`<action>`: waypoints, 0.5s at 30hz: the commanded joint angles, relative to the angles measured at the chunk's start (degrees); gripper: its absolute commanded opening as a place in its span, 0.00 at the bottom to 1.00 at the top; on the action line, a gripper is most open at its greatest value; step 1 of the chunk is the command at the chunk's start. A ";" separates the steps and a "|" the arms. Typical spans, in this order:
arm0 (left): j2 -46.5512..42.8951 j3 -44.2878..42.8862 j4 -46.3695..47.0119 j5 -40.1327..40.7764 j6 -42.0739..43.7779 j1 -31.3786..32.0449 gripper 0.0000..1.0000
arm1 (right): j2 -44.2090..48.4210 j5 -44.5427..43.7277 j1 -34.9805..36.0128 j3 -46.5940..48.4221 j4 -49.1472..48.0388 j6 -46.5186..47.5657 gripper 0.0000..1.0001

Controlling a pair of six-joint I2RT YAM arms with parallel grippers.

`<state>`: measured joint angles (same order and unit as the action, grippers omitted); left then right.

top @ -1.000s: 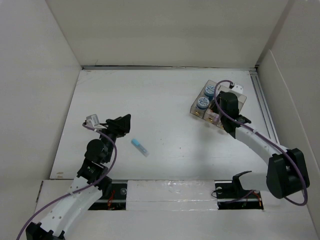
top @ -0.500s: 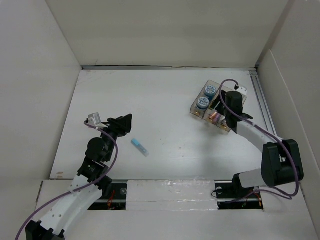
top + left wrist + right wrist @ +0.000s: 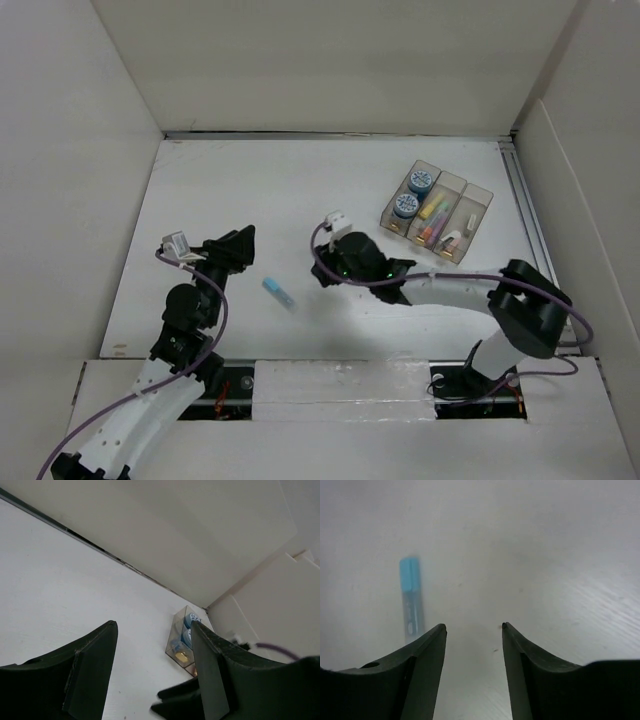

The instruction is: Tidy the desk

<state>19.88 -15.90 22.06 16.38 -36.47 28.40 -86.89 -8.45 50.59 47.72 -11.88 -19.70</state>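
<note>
The desk point(image 3: 300, 190) is a flat white tabletop between white walls. A small blue-capped clear tube point(image 3: 280, 294) lies on it left of centre; it also shows in the right wrist view point(image 3: 411, 600), ahead and left of my fingers. My right gripper point(image 3: 333, 272) is open and empty, low over the desk just right of the tube. My left gripper point(image 3: 243, 243) is open and empty, above the desk to the tube's upper left. The clear three-compartment tray point(image 3: 472, 228) stands at the back right with two blue-lidded jars point(image 3: 412, 193) and small coloured items.
White walls close in the desk on three sides. A metal rail point(image 3: 525, 200) runs along the right edge. The tray also shows in the left wrist view point(image 3: 181, 642), with my right arm dark below it.
My right gripper has left the tray at the back right and swung left across the desk to beside the blue-capped tube. The left arm has barely moved.
</note>
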 commanded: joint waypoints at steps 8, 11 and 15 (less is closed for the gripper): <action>-6.50 0.69 -0.53 5.76 -1.50 0.16 0.56 | -15.84 -2.00 14.80 11.94 1.15 2.39 0.69; -8.97 1.31 -1.06 6.91 -2.03 0.16 0.56 | -19.62 -2.80 16.20 15.10 3.52 2.74 0.67; -8.19 1.58 0.00 5.94 -1.76 0.16 0.56 | -22.79 -7.72 18.31 18.01 7.04 3.53 0.58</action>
<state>11.14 -14.85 20.25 21.69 -38.00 28.40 -108.77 -11.62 67.18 62.19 -7.25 -17.19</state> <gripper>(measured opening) 0.556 0.591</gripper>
